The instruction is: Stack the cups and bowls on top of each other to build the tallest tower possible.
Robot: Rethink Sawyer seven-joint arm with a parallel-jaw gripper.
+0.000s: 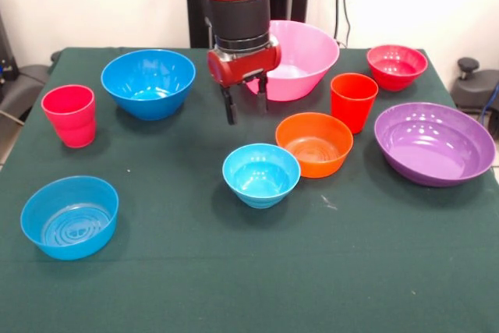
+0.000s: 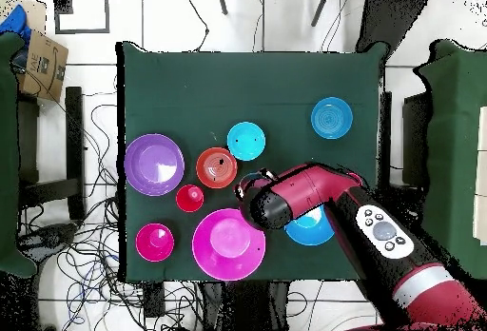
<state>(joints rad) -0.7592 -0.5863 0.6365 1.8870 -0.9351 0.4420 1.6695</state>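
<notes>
Front view: cups [image 1: 69, 115] upright, mouths upward.

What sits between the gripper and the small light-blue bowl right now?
Nothing visible. The gripper hangs open above bare cloth, and the small light-blue bowl sits alone in front of it. The orange bowl is off to one side, not in that path.
</notes>
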